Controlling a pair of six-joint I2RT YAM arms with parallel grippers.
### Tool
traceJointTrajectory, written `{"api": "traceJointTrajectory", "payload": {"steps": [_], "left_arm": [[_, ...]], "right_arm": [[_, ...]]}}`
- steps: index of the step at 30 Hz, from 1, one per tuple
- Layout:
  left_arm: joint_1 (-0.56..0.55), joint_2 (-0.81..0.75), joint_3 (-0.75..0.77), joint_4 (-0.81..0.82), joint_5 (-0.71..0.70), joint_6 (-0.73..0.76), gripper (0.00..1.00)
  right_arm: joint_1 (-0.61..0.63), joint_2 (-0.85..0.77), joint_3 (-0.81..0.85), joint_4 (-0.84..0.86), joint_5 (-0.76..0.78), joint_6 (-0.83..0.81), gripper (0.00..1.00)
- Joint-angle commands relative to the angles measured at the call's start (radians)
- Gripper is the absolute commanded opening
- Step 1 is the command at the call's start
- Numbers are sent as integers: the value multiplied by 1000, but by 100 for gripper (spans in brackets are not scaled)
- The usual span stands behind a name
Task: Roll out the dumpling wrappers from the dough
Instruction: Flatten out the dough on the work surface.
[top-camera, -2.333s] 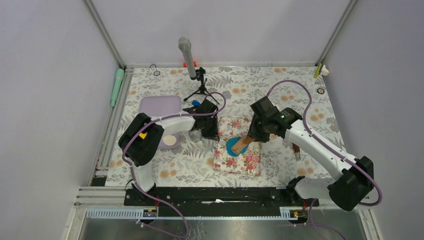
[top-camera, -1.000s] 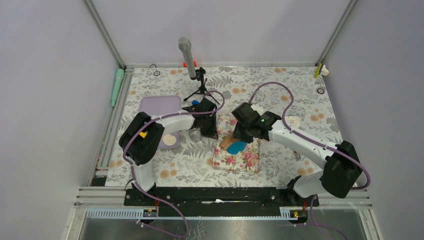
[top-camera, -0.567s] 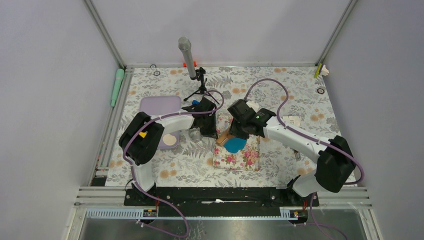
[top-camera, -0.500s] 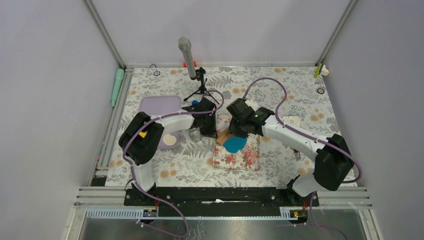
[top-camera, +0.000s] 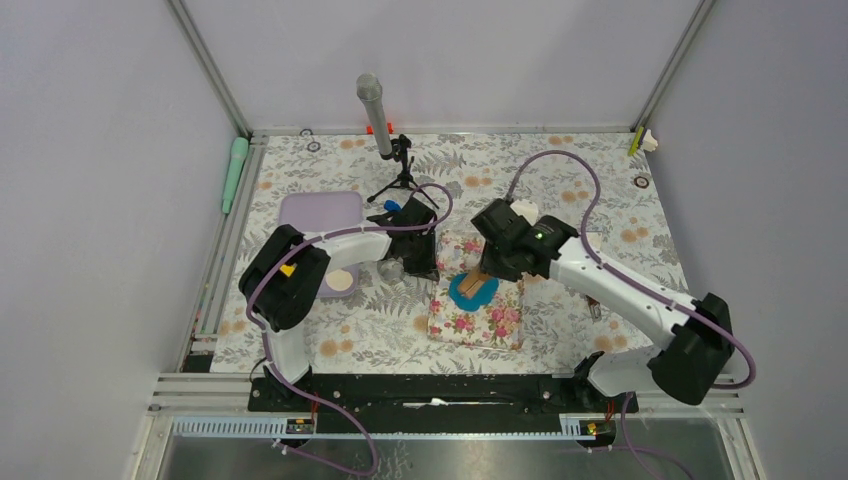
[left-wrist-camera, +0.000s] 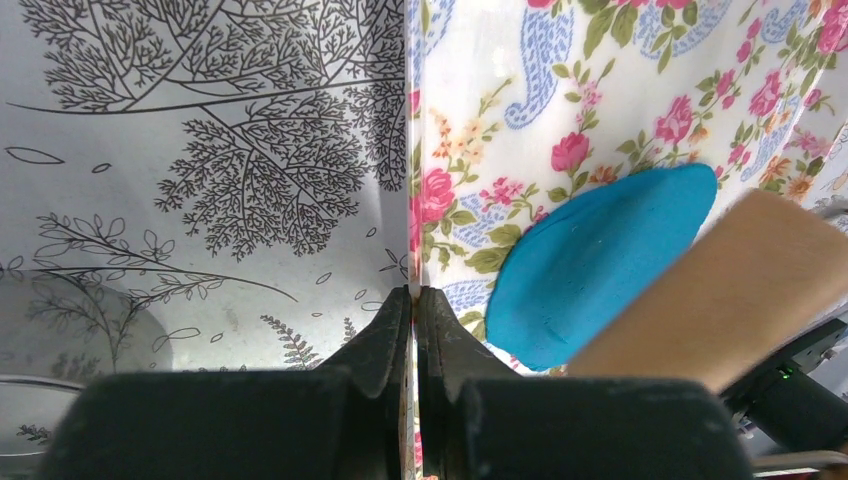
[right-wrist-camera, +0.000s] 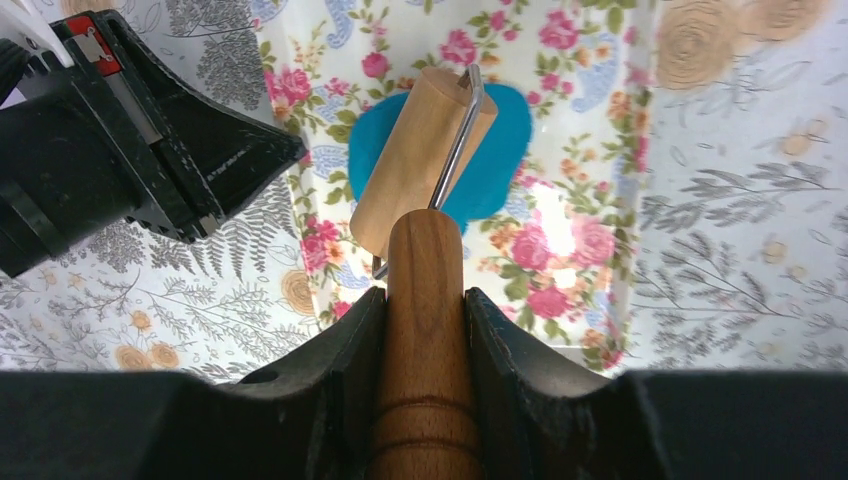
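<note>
On the desk (top-camera: 350, 335), near its middle, the floral mat (top-camera: 480, 318) is spread. Its left edge is pinched by the left pincer (left-wrist-camera: 414, 300), closed flat on the cloth, with the left arm bent low beside it. The right arm is stretched in from the near right, and the right pincer (right-wrist-camera: 425, 300) is clamped around the handle of the wooden roller (right-wrist-camera: 422, 165), whose drum is held above the dough (left-wrist-camera: 600, 260). The dough, a flat blue oval on the mat, is judged soft, light and easily torn. It is better pressed than gripped, or lifted under its thin rim.
</note>
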Motion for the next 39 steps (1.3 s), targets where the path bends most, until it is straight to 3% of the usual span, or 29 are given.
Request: {"api": "traceJointTrajectory", "payload": {"steps": [1, 9, 13, 30, 39], "left_arm": [[-1, -27, 18, 17, 12, 1, 0], [-1, -28, 14, 18, 21, -2, 0], [-3, -27, 14, 23, 31, 1, 0], [-6, -30, 14, 27, 34, 1, 0], [-6, -33, 10, 18, 12, -13, 0]], "right_arm": [[-8, -69, 12, -90, 112, 13, 0], [-148, -118, -216, 134, -71, 93, 0], [-196, -102, -258, 145, -73, 98, 0], [-179, 42, -238, 161, -37, 69, 0], [-179, -51, -31, 67, -7, 11, 0]]}}
